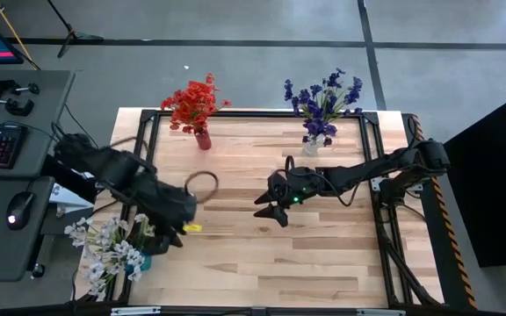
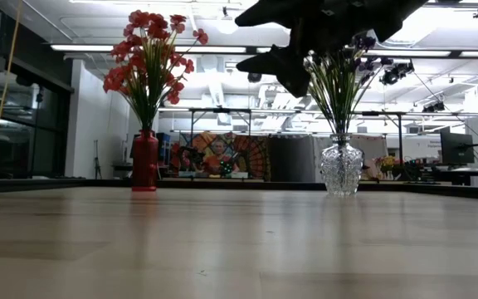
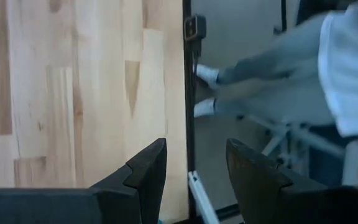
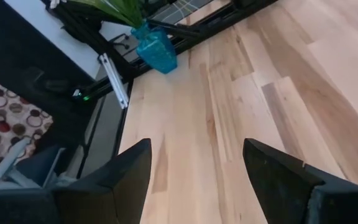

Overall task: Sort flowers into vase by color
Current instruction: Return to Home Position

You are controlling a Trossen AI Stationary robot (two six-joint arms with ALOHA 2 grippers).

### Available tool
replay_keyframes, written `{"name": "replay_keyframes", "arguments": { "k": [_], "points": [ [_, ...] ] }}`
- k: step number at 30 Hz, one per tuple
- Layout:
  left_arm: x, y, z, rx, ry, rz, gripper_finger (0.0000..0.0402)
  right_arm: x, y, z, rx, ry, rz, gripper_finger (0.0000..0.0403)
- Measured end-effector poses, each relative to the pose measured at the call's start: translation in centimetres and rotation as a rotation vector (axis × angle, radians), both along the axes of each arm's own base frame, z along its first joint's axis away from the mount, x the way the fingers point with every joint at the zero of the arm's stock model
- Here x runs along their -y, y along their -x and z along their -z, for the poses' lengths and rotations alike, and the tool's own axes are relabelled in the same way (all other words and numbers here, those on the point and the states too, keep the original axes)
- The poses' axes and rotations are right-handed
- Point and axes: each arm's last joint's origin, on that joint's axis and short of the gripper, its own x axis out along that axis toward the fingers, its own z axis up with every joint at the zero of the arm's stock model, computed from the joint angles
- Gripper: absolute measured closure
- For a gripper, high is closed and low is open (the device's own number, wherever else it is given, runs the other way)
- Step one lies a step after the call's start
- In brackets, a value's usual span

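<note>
high view: three vases on the table (image 1: 262,263), one bunch in each. red flowers (image 1: 193,101) stand in a red vase (image 1: 203,140) by the far edge, purple flowers (image 1: 323,98) in a clear glass vase (image 1: 311,147) near the far right corner, white flowers (image 1: 104,246) in a blue vase (image 1: 140,261) at the near left corner. the left gripper (image 1: 181,226) is near the blue vase, the right gripper (image 1: 271,211) over the middle.
low view: two vases show, the red and the glass one.
left wrist view: fingers (image 3: 148,171) apart over a table edge.
right wrist view: fingers (image 4: 126,174) apart; the blue vase stands at its corner.

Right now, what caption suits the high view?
Red flowers, purple flowers and white flowers stand sorted; left hand and right hand open.
</note>
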Motion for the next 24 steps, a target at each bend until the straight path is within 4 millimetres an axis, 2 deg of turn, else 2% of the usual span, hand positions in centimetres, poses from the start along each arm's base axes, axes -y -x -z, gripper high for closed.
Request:
{"name": "replay_keyframes", "arguments": {
  "k": [4, 9, 14, 17, 21, 24],
  "points": [
    [1.4, -1.8, 1.7, -0.005, -0.074, 0.125, 0.025, 0.0, 0.0, 0.0, 0.002, 0.015, 0.001, 0.016],
    [3.1, -4.2, 4.9, -0.048, -0.216, 0.392, 0.025, 0.0, 0.0, 0.0, 0.002, 0.025, -0.002, 0.016],
    [4.2, -6.1, 6.6, -0.105, -0.302, 0.572, 0.026, 0.1, 0.1, 0.2, -0.013, 0.029, -0.004, 0.016],
    [4.9, -7.5, 8.3, -0.112, -0.364, 0.655, 0.0292, 0.1, 0.1, 0.3, -0.017, 0.055, -0.011, 0.016],
    [4.9, -9.3, 11.0, -0.195, -0.425, 0.707, 0.0366, 0.1, 0.1, 0.3, -0.018, 0.074, -0.006, 0.016],
    [4.6, -10.5, 13.1, -0.295, -0.367, 0.745, 0.0395, 0.2, 0.1, 0.3, -0.016, 0.09, 0.011, 0.016]
  ]
}}
